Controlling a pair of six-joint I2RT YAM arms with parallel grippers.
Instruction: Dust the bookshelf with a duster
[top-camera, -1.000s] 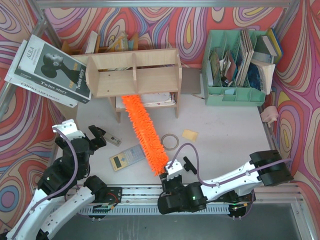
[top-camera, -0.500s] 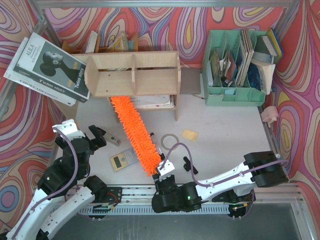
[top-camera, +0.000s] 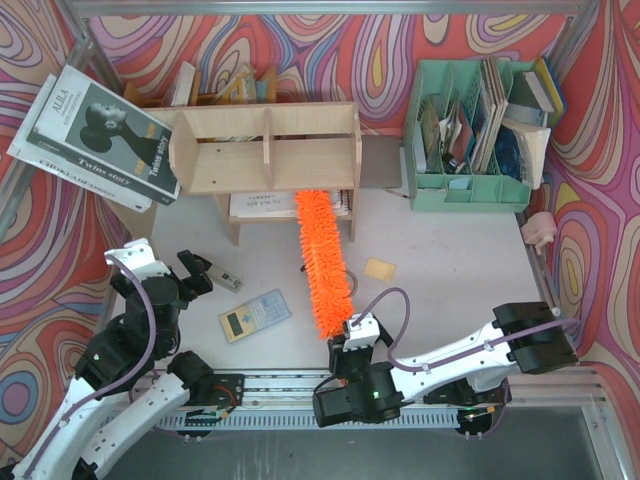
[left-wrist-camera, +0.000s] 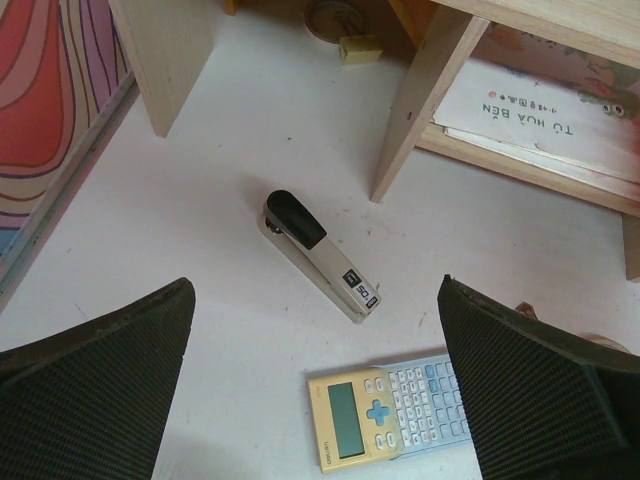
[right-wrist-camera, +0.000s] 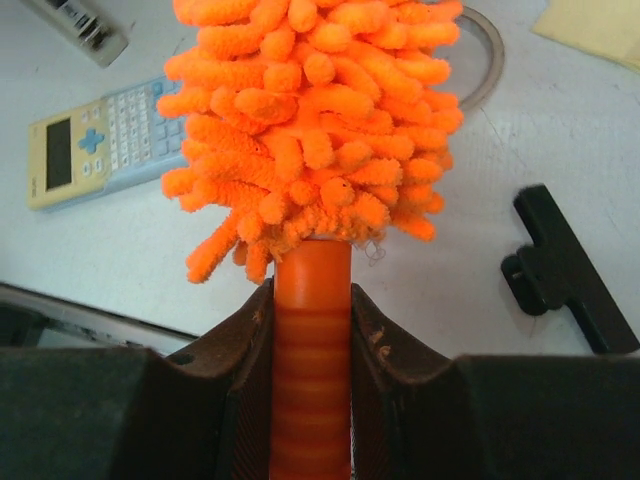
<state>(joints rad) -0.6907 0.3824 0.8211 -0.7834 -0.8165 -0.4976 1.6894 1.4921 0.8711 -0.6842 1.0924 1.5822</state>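
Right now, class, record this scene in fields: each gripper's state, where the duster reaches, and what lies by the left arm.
right gripper: shut on the thin handle of the shaggy orange microfibre duster
left gripper: open, empty
duster tip: at the front lower edge of the light plywood bookshelf
below left gripper: grey-and-black stapler, yellow-and-blue calculator

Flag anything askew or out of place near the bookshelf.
The stack of books left of the bookshelf sits tilted, not shelved. A stapler and calculator lie loose on the table in front.
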